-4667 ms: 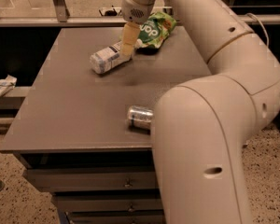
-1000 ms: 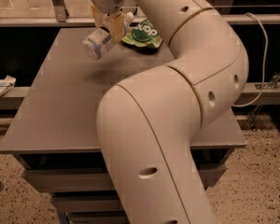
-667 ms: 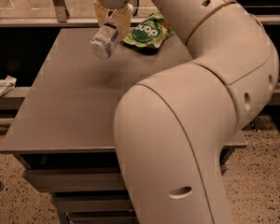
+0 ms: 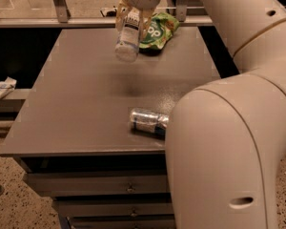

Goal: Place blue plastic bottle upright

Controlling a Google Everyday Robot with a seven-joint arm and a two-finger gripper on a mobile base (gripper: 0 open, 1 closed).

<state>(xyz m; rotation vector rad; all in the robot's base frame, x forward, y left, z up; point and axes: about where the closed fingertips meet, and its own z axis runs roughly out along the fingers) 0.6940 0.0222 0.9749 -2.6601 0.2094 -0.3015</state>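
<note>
The blue plastic bottle (image 4: pixel 127 36) hangs in the air above the far middle of the grey table (image 4: pixel 86 104), close to vertical, its lower end toward me. My gripper (image 4: pixel 131 17) comes down from the top of the view and is shut on the bottle's upper part, one tan finger on each side of the label. The bottle's cap is not visible. The bottle touches nothing on the table.
A green snack pouch (image 4: pixel 158 30) lies at the table's far edge, just right of the bottle. A silver-blue can (image 4: pixel 148 121) lies on its side near the front. My large white arm (image 4: pixel 229 142) covers the right side. Drawers sit below the tabletop.
The bottle, lying on the table at first, has been lifted in my gripper. Over the last second it has swung from tilted to nearly vertical and moved slightly right.
</note>
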